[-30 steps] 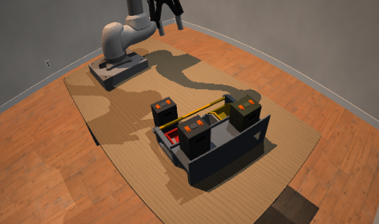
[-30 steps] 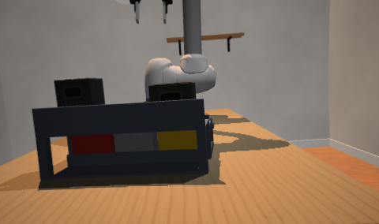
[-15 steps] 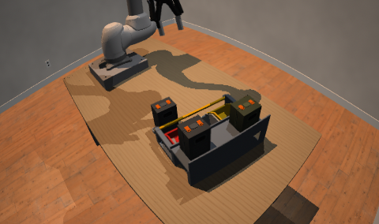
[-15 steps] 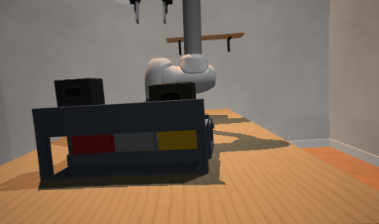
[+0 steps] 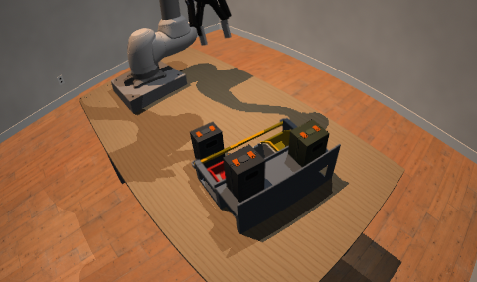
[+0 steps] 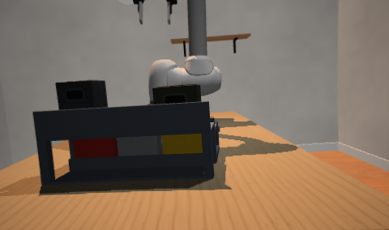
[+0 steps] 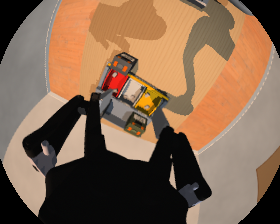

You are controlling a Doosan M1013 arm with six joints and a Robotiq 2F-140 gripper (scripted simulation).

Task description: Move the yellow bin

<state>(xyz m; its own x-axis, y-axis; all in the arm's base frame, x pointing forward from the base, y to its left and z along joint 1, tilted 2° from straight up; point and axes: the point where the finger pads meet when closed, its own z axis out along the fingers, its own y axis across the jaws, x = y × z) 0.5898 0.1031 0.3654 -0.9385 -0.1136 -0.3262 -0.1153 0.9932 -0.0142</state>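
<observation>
Top view: your yellow open plastic bin (image 5: 280,141) sits in the dark blue shelf (image 5: 286,191), half hidden by an olive box (image 5: 309,141); its parts can't be made out. Your black two-finger gripper (image 5: 213,33) hangs high, fingers half-spread, empty, cropped by the frame.

Dark shelf (image 6: 120,115) on table (image 6: 274,194), yellow bin (image 6: 181,143) inside, claw (image 6: 154,15) open above
</observation>
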